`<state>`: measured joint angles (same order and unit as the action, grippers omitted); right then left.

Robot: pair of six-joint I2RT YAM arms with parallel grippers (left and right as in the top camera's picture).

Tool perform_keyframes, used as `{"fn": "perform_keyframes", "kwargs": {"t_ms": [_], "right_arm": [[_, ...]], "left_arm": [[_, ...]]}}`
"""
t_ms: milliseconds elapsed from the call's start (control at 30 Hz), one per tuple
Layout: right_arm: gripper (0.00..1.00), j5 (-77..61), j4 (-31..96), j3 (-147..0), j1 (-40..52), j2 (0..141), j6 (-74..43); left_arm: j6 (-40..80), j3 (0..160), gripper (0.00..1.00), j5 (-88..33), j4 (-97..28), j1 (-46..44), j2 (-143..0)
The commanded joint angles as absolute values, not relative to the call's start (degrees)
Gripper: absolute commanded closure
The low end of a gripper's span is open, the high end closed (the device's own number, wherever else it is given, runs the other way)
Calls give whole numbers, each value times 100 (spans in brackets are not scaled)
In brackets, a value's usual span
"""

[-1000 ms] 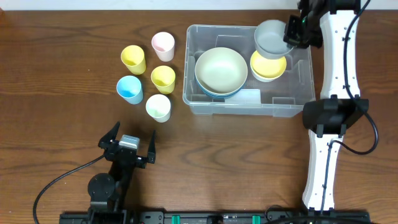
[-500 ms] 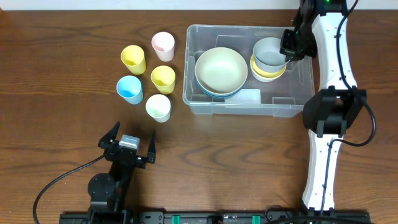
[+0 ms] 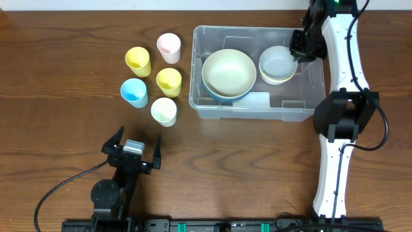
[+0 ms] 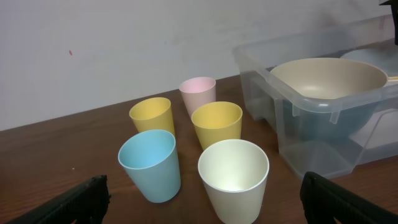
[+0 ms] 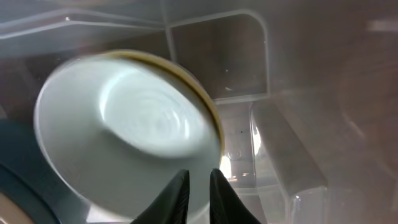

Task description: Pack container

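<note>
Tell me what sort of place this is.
Probably a robotics lab bench rather than a kitchen: the left arm and right arm are mounted at the edge of a wooden table, and plastic cups and the container are laid out like practice props.

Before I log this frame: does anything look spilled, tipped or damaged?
Nothing stands out. The five cups stand upright beside the container, and the pale bowl sits nested in the yellow bowl inside it, rim between the jaws of the right gripper.
</note>
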<state>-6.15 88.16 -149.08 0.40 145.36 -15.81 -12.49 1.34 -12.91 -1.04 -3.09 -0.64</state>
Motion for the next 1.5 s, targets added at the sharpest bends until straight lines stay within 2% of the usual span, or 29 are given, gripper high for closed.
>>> {"fn": "perform_keyframes", "kwargs": {"t_ms": [0, 167, 267, 433, 700, 767, 900, 1000, 1233, 1367, 1467], "right_arm": [[86, -582, 8790, -14881, 78, 14477, -1535], [85, -582, 8774, -14881, 75, 14477, -1535], [66, -604, 8726, -14883, 82, 14477, -1522], [44, -1155, 8840, -15067, 80, 14403, -1404], [32, -1317, 8947, -15749, 80, 13690, -1406], [26, -1313, 9026, -15935, 75, 13358, -1406], [1, -939, 9459, -16057, -16, 12514, -1426], [1, -333, 9732, -16048, -154, 12022, -1688], [1, -497, 9734, -15707, -510, 10967, -1844], [1, -71, 9734, -14597, -517, 10178, -1844], [1, 617, 9730, -13135, -593, 9426, -2285]], "left_arm": [[-1304, 23, 2, -1326, -287, -281, -60], [-1304, 23, 2, -1328, -287, -281, -60], [-1304, 23, 2, -1326, -287, -281, -60], [-1304, 23, 2, -1328, -287, -281, -60], [-1304, 23, 2, -1328, -287, -281, -60], [-1304, 23, 2, -1326, -287, -281, -60], [-1304, 23, 2, -1326, -287, -281, -60], [-1304, 23, 2, -1328, -287, -281, -60], [-1304, 23, 2, -1328, -287, -281, -60], [-1304, 23, 2, -1328, -287, -281, -60], [-1304, 23, 2, -1328, -287, -281, -60]]}}
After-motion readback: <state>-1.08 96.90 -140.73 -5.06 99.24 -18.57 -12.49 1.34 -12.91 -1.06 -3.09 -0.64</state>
